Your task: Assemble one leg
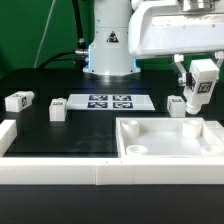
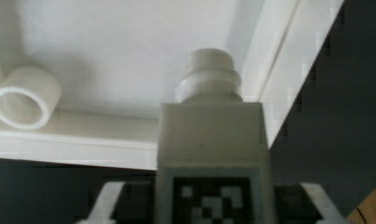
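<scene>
Now the gripper [image 1: 200,70] clamps the small white plastic leg [image 1: 199,92] above the large white tray [image 1: 170,158]. Tilted, its peg [image 2: 210,70] could miss the round socket [image 2: 21,100].

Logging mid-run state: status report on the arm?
End effector shut on the leg. Leg held over the tray, not yet in a socket. Nothing between them.

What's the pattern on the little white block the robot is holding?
The leg is plain white with a black-and-white square tag; the exterior view shows it best.
</scene>
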